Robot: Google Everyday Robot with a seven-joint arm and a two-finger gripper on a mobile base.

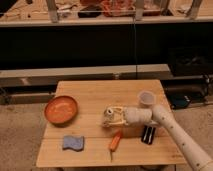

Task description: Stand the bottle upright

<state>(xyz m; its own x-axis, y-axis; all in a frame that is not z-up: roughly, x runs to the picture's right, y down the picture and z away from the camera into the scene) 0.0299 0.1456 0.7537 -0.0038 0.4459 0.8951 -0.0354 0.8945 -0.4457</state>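
The bottle (109, 116), pale beige with a whitish top facing up, is held upright just above the middle of the wooden table (95, 95). My gripper (119, 116) reaches in from the right and is shut on the bottle's body. The white arm (165, 125) runs from the lower right corner across the table's right side. The part of the bottle inside the fingers is hidden.
An orange bowl (61, 109) sits at the table's left. Near the front left lies a blue sponge (73, 143). An orange carrot (115, 140) lies just below the bottle, and a black block (148, 134) rests under the arm at the right.
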